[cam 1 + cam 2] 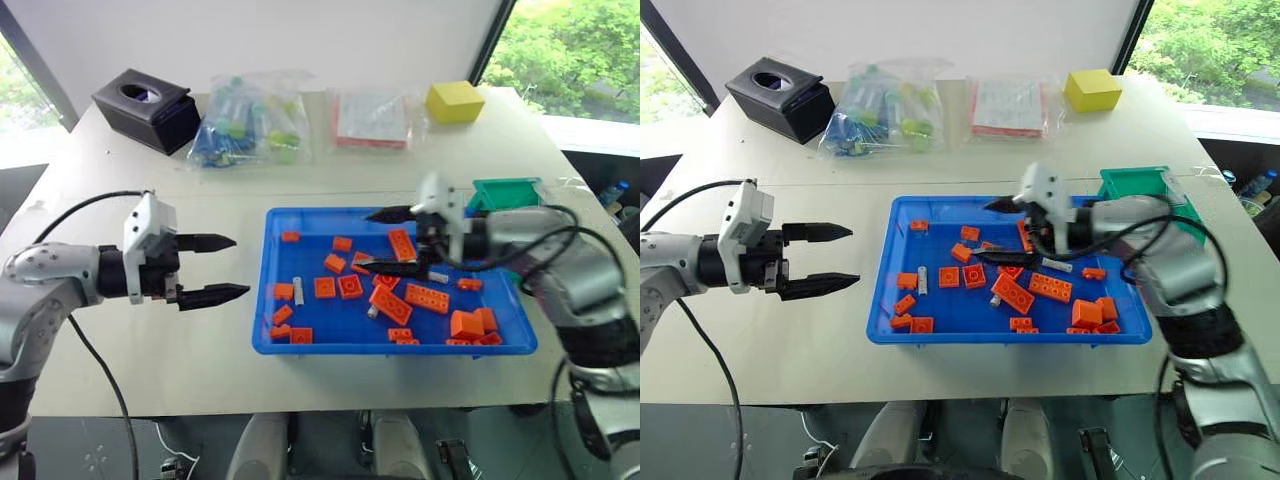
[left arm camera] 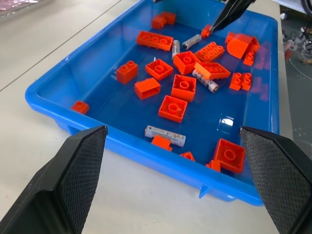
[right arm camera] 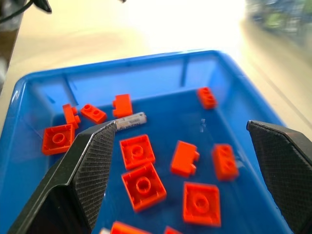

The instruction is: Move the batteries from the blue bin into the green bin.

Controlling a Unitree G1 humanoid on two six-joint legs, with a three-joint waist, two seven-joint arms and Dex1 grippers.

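Wide-open right gripper (image 1: 388,240) hovers over the blue bin (image 1: 300,350); a battery (image 1: 298,290) lies lengthwise at its eight o'clock, left gripper (image 1: 212,268) wide, outside.

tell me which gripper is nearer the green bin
Right. The right gripper hangs open over the blue bin, beside the green bin; the left gripper is across the table.

Blue bin (image 1: 300,345) sits mid-surface (image 1: 150,360), batteries (image 1: 298,290) scattered among bricks (image 1: 389,303) inside. Green bin (image 1: 505,192) just behind its right corner. Left gripper (image 1: 224,268) left of it, right gripper (image 1: 384,240) over it.
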